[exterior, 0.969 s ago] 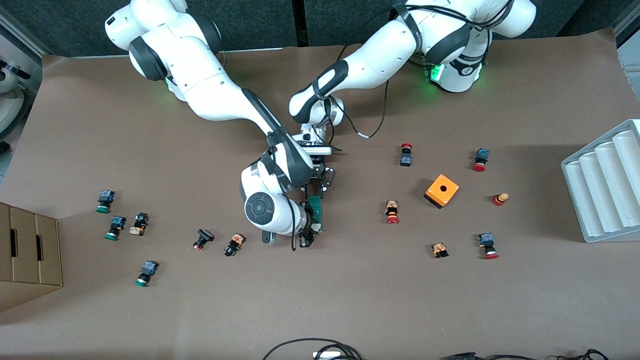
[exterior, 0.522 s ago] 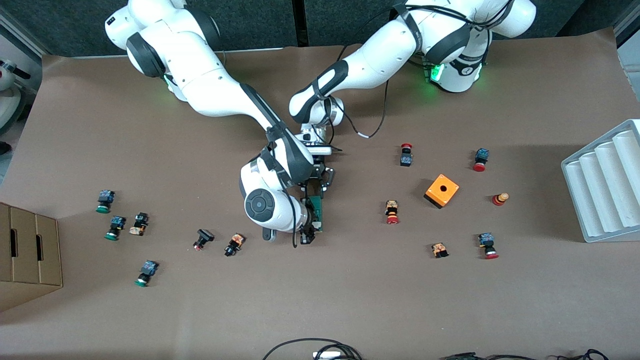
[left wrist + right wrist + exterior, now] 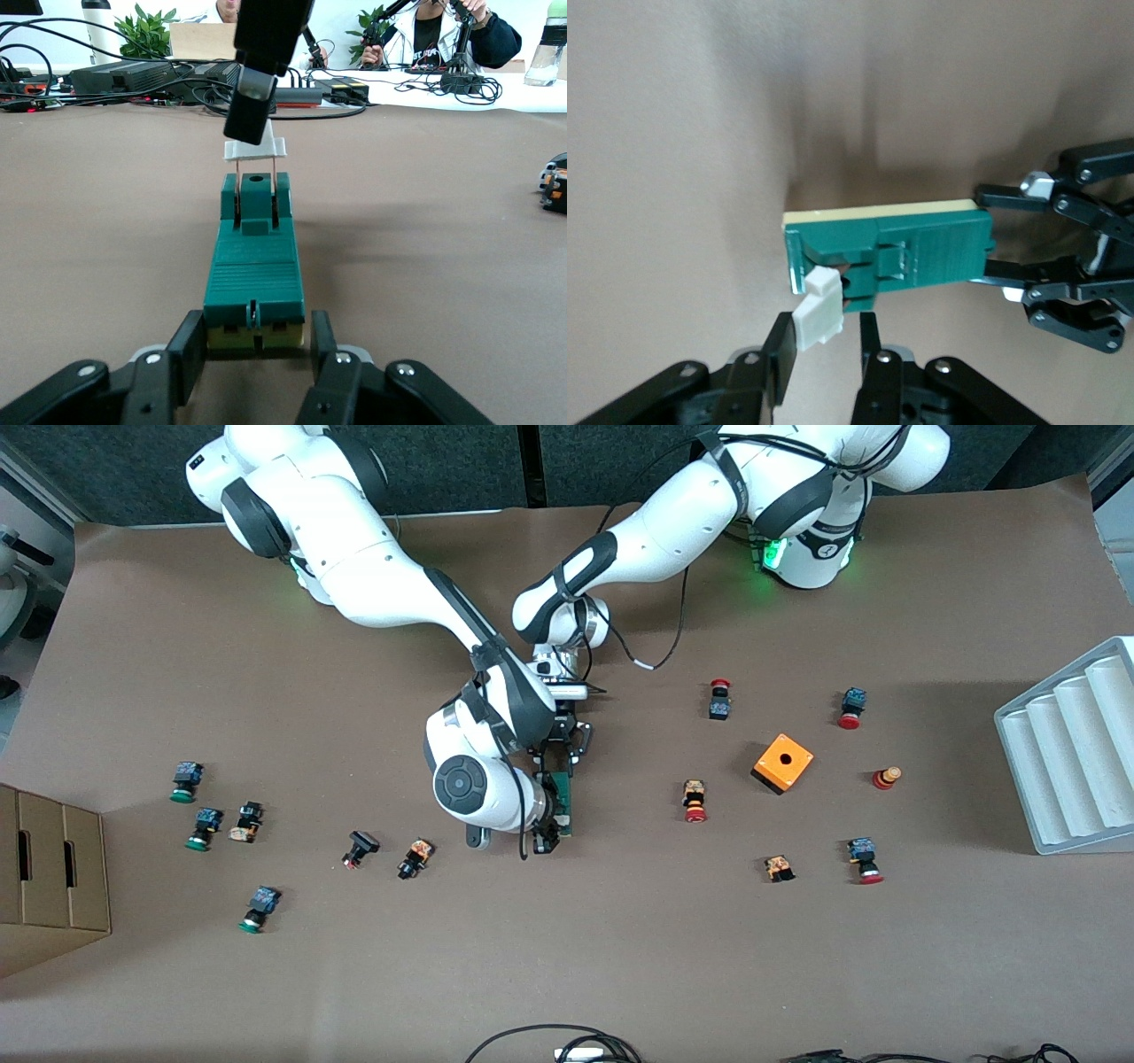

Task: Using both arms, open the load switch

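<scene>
The load switch (image 3: 560, 799), a slim dark-green block, lies at mid-table. My left gripper (image 3: 564, 760) is shut on the end of it farther from the front camera. In the left wrist view its fingers (image 3: 189, 347) flank the switch's yellow-based end (image 3: 254, 292). The white piece (image 3: 254, 146) stands raised on two metal blades. My right gripper (image 3: 546, 838) is at the switch's nearer end. In the right wrist view the white piece (image 3: 817, 310) rests against one finger (image 3: 780, 347), with a gap to the other.
An orange box with a hole (image 3: 783, 763) stands toward the left arm's end, among small push buttons (image 3: 695, 801). More buttons (image 3: 205, 825) lie toward the right arm's end, near a cardboard box (image 3: 49, 877). A grey ribbed tray (image 3: 1067, 753) sits at the table edge.
The right arm's wrist and gripper have shifted slightly toward the robots' bases. The left gripper and the green block have stayed put.
</scene>
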Robot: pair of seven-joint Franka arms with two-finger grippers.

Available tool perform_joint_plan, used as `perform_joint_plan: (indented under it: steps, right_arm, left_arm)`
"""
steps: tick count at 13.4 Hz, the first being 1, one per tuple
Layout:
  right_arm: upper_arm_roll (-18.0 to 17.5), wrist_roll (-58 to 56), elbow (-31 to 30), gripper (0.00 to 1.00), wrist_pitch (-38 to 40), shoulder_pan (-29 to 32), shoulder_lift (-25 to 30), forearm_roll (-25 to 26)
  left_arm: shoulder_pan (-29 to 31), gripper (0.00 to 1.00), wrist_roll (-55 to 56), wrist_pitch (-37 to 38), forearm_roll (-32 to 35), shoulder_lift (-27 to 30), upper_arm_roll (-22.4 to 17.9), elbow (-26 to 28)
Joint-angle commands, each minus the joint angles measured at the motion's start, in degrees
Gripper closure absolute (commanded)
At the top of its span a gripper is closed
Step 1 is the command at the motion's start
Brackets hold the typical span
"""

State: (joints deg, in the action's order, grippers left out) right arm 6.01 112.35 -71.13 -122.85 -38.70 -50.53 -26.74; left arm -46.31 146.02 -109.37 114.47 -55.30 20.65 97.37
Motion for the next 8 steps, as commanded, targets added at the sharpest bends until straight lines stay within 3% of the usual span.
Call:
perform_joint_plan:
  steps: [1,8]
  right_arm:
    - [-0.4,-0.6,-4.0,0.65,0.6,-0.5,2.8,-1.6]
    - [-0.7,-1.3,-5.1,0.65,1.7,-0.4,4.2,-1.4]
  left_arm:
    - [-1.0,0.46,1.3,0.5,0.6,-0.7,-0.5,-0.3]
    - [-1.0,0.47,1.3,0.6,0.6,-0.6,-0.5,-0.2]
